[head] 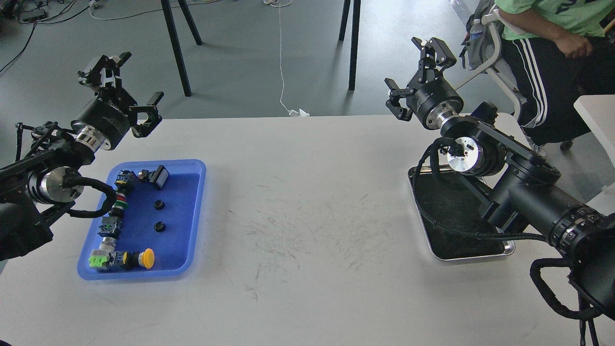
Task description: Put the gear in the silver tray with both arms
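Two small black gears lie in the blue tray at the left of the table. My left gripper hovers open and empty above the table's far edge, beyond the blue tray's far end. At the right lies the silver tray, with a dark inner surface and nothing visible in it. My right arm crosses over it and hides part of it. The right gripper is held open and empty above the far table edge, beyond the silver tray.
The blue tray also holds several switches and a yellow push button along its left side. A seated person and a chair are at the far right, a white tabletop at the right edge, and black stand legs behind the table.
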`<state>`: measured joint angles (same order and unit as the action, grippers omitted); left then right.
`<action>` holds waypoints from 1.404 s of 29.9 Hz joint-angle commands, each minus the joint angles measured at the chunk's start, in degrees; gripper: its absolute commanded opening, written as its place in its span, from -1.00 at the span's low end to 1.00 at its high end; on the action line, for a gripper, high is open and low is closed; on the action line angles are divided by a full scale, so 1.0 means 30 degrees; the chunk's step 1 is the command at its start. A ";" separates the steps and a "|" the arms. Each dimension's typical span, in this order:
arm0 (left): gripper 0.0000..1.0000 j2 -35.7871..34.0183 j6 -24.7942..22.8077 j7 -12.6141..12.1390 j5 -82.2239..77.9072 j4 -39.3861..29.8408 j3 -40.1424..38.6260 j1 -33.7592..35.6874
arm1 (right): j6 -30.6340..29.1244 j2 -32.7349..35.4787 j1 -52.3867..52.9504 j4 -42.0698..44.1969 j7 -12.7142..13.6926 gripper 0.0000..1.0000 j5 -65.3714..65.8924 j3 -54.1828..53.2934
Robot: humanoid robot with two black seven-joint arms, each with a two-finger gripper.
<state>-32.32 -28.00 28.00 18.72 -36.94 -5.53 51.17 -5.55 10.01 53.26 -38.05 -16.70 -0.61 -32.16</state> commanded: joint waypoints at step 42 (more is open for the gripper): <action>0.98 0.0080 0.0000 0.0000 -0.0029 0.0097 -0.0001 0.0024 | 0.0121 0.0002 -0.0058 0.0027 -0.0029 0.99 0.0029 0.0027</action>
<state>-32.26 -28.00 28.00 18.72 -36.71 -5.58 51.23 -5.19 10.02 53.17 -37.94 -16.79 -0.53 -32.08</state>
